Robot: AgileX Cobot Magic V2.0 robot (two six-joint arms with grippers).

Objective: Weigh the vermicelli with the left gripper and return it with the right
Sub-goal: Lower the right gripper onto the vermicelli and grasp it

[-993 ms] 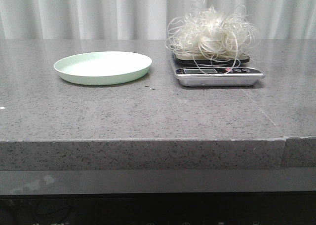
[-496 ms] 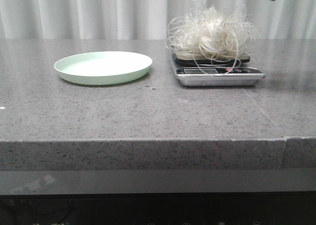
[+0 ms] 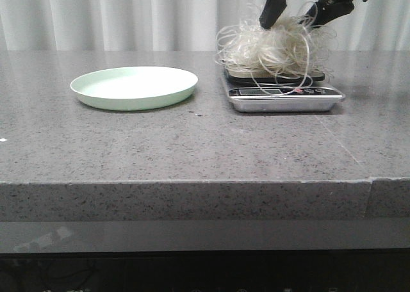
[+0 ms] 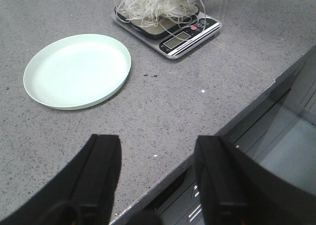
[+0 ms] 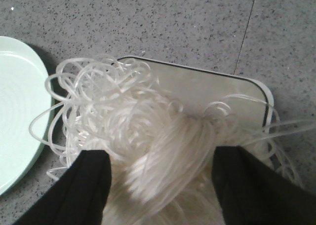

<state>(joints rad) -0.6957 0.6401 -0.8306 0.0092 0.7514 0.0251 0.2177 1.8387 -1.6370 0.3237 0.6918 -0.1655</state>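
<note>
From the front we see the vermicelli (image 3: 274,47) heaped on the scale (image 3: 284,98), just right of the green plate (image 3: 133,87) on the grey surface (image 3: 192,145). The right claw (image 3: 298,11) hangs spread at the mound's top. The right wrist view shows its fingers (image 5: 81,188) straddling the strands. The left claw (image 4: 157,180) is spread, holding nothing.

Fluffy mound of thin, translucent whitish curly vermicelli strands (image 3: 274,47), heaped on the flat platform of a silver digital kitchen scale (image 3: 284,98), loose loops spilling over its edges and display, right of a round pale green plate (image 3: 133,87)
</note>
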